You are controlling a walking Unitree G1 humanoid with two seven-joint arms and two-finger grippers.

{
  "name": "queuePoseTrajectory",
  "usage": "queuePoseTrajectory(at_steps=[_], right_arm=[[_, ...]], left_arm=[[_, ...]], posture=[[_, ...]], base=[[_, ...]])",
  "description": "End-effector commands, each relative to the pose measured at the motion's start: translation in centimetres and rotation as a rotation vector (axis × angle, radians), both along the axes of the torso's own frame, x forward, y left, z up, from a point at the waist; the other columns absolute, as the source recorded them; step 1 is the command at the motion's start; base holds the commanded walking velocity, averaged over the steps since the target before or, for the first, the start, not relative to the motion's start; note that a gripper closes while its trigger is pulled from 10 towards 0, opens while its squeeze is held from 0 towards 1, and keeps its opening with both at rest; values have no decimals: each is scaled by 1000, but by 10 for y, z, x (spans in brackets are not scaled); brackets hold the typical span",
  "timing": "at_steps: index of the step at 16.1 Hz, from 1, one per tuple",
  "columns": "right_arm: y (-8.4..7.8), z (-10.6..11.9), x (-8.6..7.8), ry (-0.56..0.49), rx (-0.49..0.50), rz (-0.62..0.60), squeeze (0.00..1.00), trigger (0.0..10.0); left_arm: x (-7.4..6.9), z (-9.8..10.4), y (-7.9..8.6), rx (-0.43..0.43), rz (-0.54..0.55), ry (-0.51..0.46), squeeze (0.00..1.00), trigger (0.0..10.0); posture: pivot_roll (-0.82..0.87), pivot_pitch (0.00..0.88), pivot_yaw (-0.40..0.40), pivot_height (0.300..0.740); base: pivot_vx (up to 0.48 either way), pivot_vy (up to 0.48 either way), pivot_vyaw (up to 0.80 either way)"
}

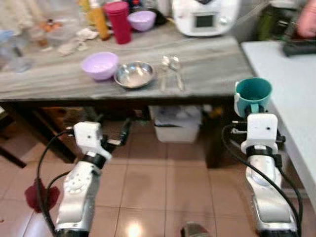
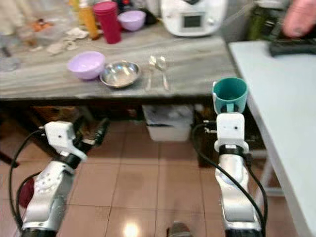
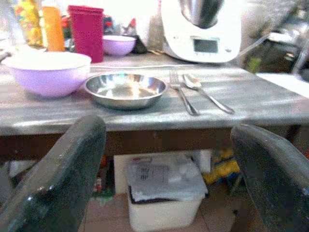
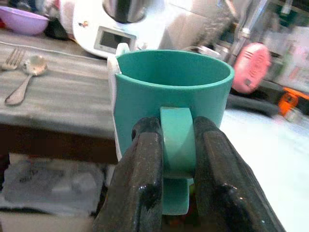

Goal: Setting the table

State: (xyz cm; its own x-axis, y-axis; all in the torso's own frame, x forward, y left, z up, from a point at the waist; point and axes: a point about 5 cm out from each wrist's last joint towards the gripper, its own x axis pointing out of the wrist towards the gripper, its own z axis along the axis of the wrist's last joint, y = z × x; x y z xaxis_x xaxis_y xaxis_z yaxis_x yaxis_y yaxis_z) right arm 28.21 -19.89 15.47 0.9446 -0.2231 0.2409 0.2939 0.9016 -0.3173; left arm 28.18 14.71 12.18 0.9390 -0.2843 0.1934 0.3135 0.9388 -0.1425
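My right gripper [image 4: 176, 145] is shut on the handle of a teal mug [image 1: 253, 93], held upright in the gap between the grey counter [image 1: 207, 74] and the white table [image 1: 291, 94]. On the counter lie a lilac bowl [image 1: 100, 65], a steel bowl [image 1: 135, 74], a fork [image 1: 164, 74] and a spoon [image 1: 176, 71]. My left gripper [image 1: 118, 138] hangs open and empty in front of the counter, its fingers [image 3: 63, 179] pointing toward the steel bowl [image 3: 125, 90].
At the back of the counter stand a white kitchen machine [image 1: 205, 16], a red tumbler [image 1: 118, 20], a second lilac bowl [image 1: 141, 20] and bottles. A white bin [image 1: 177, 123] sits under the counter. A pink object stands at the white table's far end.
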Motion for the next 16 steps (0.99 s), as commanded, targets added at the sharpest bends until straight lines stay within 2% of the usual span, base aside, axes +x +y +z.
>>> queuePoseTrajectory(at_steps=[1,8,11,12,16], right_arm=[[2,6,0,-28,8,6,0,10000],[6,18,0,-75,-33,21,0,10000],[10,33,1,-126,-63,45,0,10000],[13,42,3,-157,-87,56,0,10000],[15,46,3,-168,-108,73,0,10000]], left_arm=[[-1,1,5,18,6,0,0,10000],[-1,12,-6,20,-32,-34,0,10000],[0,21,-10,15,-48,-59,0,10000],[0,26,-11,38,-68,-84,0,10000],[1,30,-8,45,-69,-89,0,10000]], posture=[[-181,110,83,740],[-186,109,83,740],[-187,111,80,740],[-189,113,81,740],[-186,115,80,740]], base=[[465,0,431],[464,0,0],[465,0,0],[461,0,0],[464,0,0]])
